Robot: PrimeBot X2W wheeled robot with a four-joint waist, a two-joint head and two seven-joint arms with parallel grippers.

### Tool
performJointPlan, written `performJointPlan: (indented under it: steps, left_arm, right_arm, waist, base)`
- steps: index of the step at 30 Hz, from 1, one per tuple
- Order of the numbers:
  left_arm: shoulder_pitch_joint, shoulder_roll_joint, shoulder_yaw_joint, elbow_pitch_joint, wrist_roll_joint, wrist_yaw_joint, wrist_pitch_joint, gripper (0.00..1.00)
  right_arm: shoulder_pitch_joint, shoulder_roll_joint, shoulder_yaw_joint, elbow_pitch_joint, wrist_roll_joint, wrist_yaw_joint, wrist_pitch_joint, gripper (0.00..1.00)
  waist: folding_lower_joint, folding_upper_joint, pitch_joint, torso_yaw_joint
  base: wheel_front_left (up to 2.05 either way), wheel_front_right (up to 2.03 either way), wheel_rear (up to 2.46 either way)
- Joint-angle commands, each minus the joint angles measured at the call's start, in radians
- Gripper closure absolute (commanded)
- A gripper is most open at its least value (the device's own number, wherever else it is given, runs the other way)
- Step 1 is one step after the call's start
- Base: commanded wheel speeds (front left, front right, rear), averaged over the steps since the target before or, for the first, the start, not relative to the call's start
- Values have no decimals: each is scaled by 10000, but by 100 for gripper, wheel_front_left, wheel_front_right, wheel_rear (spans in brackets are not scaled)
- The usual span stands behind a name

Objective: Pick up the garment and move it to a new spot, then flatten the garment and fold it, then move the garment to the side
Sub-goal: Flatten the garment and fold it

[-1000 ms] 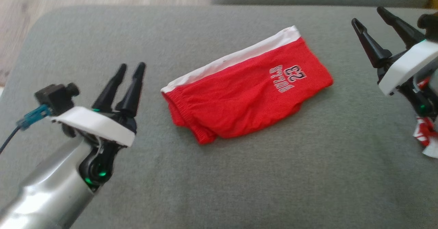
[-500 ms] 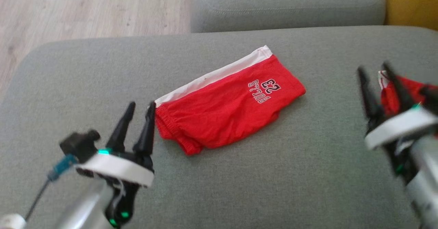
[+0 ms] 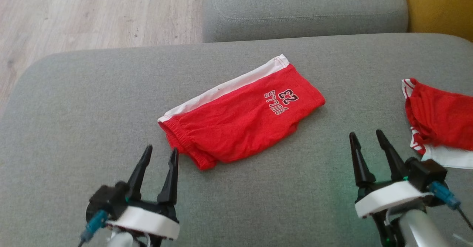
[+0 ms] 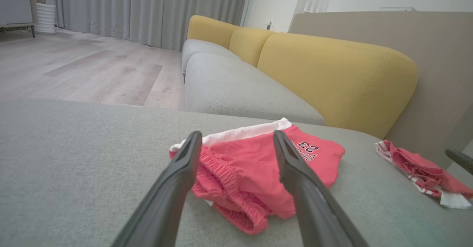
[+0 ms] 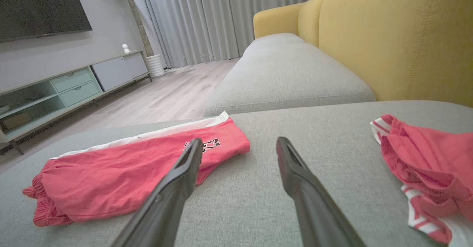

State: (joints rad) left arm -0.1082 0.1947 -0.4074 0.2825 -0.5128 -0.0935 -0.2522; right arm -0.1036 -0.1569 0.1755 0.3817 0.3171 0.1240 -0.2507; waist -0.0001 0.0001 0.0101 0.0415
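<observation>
The garment [image 3: 240, 117] is a pair of red shorts with a white side band and "BULLS 23" print, lying folded flat in the middle of the grey sofa cushion [image 3: 92, 103]. My left gripper [image 3: 161, 149] stands open just short of its waistband end, touching nothing. The left wrist view shows the garment [image 4: 251, 165] between and beyond the open left gripper [image 4: 237, 133]. My right gripper [image 3: 365, 133] is open and empty, to the right of the shorts. From the right wrist, the garment [image 5: 129, 169] lies left of the right gripper [image 5: 240, 140].
A second red-and-white garment [image 3: 439, 117] lies crumpled at the cushion's right edge, close to my right gripper. Another grey seat cushion [image 3: 303, 10] adjoins at the back, with the yellow backrest [image 5: 399, 44] on the right. Wooden floor [image 3: 74, 14] lies beyond the far-left edge.
The head camera has tilted, shifting the whole picture. Both grippers have drawn back toward the near edge; the right one came down from the far right, uncovering the second garment. The shorts lie unchanged.
</observation>
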Motion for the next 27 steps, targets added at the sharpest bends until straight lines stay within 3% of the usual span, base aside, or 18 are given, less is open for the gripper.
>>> performJointPlan:
  steps: [1, 10, 16, 21, 27]
  left_arm:
    - [-209, -18, 555, -232, 284, -51, -95, 0]
    - [226, -669, 1406, -321, 1689, -268, -95, 0]
    - [162, -948, 1549, -349, 1957, -350, -95, 0]
    - [-8, -1084, 1398, -328, 1925, -367, -95, 0]
    - [-226, -1109, 1151, -485, 1780, -370, -95, 0]
  right_arm:
    - [-206, 58, 79, -346, -156, 67, -110, 0]
    - [-137, 364, 82, -246, -392, 67, -110, 0]
    - [-163, 514, -182, -264, -41, 67, -110, 0]
    - [-438, 540, -150, -59, 1213, 67, 67, 0]
    - [-1190, 564, -339, 306, 3385, 67, 1034, 0]
  waist:
    - [1, -1, -8, 13]
    - [1, -1, -14, 76]
    - [1, -1, 206, 306]
    - [1, -1, 520, 732]
    - [1, -1, 1033, 1358]
  base:
    - [0, 0, 0]
    - [0, 0, 0]
    - [0, 0, 0]
    - [0, 0, 0]
    - [0, 0, 0]
